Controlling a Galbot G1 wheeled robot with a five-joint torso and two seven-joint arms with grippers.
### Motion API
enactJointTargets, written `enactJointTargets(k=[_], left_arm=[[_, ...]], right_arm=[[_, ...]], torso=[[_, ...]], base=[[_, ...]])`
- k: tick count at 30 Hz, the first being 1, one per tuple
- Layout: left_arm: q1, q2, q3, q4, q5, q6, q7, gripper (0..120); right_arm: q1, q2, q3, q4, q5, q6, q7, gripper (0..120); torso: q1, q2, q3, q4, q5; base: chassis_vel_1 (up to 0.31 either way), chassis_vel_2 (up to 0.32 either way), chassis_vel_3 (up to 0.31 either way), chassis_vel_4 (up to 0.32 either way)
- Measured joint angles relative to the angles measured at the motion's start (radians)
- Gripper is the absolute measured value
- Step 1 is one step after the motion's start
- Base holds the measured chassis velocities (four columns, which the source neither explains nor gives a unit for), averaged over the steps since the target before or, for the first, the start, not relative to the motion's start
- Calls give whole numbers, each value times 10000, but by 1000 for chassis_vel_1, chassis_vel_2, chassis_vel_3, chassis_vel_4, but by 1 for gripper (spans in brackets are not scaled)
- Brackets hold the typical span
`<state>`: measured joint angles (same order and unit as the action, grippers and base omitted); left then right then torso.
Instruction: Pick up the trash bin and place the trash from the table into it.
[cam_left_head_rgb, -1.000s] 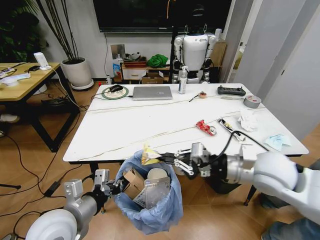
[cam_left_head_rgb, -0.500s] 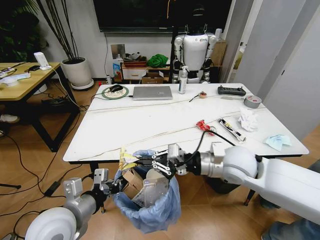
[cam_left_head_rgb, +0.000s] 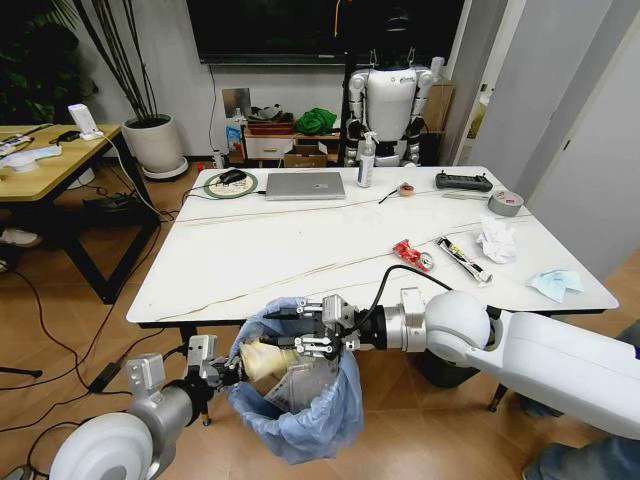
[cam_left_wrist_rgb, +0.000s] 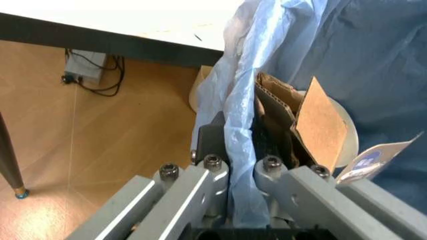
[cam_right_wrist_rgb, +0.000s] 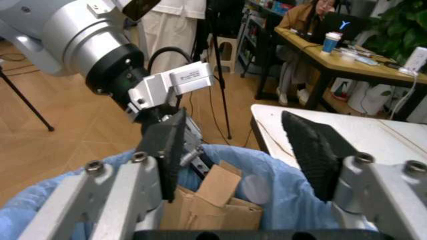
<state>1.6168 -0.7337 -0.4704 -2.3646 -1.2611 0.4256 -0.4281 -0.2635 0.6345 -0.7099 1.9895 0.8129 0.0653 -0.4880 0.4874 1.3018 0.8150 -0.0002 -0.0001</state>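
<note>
The trash bin (cam_left_head_rgb: 295, 400) sits at 6 o'clock, just below the counter (cam_left_head_rgb: 300, 250) edge. The left gripper (cam_left_head_rgb: 222, 372) grips its blue liner at the 9 o'clock rim. The right gripper (cam_left_head_rgb: 285, 330) hangs over the bin mouth, fingers spread, a yellow wrapper (cam_left_head_rgb: 262, 357) just beneath. A crushed red can (cam_left_head_rgb: 410, 254), white tissue (cam_left_head_rgb: 496, 241) and pale-blue tissue (cam_left_head_rgb: 553, 283) lie toward 3 o'clock.

Trash bin (cam_left_head_rgb: 300, 420) contents: mostly hidden under the blue liner and the right gripper (cam_left_head_rgb: 275, 330); a cardboard box, a clear plastic container, a round lid and a pale wrapper (cam_left_head_rgb: 262, 357) poking out.
Left gripper (cam_left_wrist_rgb: 230, 165) fingertips: buried in liner folds in the left wrist view.
Right arm: cut off at the lower right edge of the head view.
Red can (cam_left_head_rgb: 411, 254) print: too small to read.
</note>
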Motion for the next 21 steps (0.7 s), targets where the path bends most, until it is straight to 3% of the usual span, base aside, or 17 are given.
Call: enactJointTargets(k=[2,6,7,11,12,13,14,17,21], left_arm=[[6,-5,5,0,8,1,0,0],[55,-60,3,0,112,5,3,0],[55,-60,3,0,112,5,3,0],[368,-234,-126,-127,376,5,61,0],[393,-256,-135,-138,395,5,64,0],[509,-424,-152,-174,599,4,103,0],[509,-424,-152,-174,599,4,103,0],[574,-626,-72,-153,914,-17,165,0],[355,-486,73,-90,870,-26,178,0]], right_arm=[[-39,-19,81,-2,0,1,3,59],[-851,-444,1760,-2,290,-110,498,77],[-851,-444,1760,-2,290,-110,498,77],[-1394,-710,3412,-364,641,-377,1966,95],[-1399,-699,3483,-403,650,-415,2125,95],[-1458,-643,3772,-539,700,-660,3333,99],[-1458,-643,3772,-539,700,-660,3333,99],[-1698,-551,4026,-476,986,-1130,5311,100],[-2100,-754,4298,-273,1259,-1367,6303,100]], torso=[[0,0,0,0,0],[0,0,0,3,1],[0,0,0,3,1],[-1,1,-2,-8,3],[-1,1,-2,-7,3],[-1,0,-1,3,4],[-1,0,-1,3,4],[0,0,-1,8,3],[-1,0,-1,2,2]], base=[[0,0,0,0],[0,0,0,0],[0,0,0,0],[0,0,0,0],[0,0,0,0],[0,0,0,0],[0,0,0,0],[0,0,0,0],[0,0,0,0]])
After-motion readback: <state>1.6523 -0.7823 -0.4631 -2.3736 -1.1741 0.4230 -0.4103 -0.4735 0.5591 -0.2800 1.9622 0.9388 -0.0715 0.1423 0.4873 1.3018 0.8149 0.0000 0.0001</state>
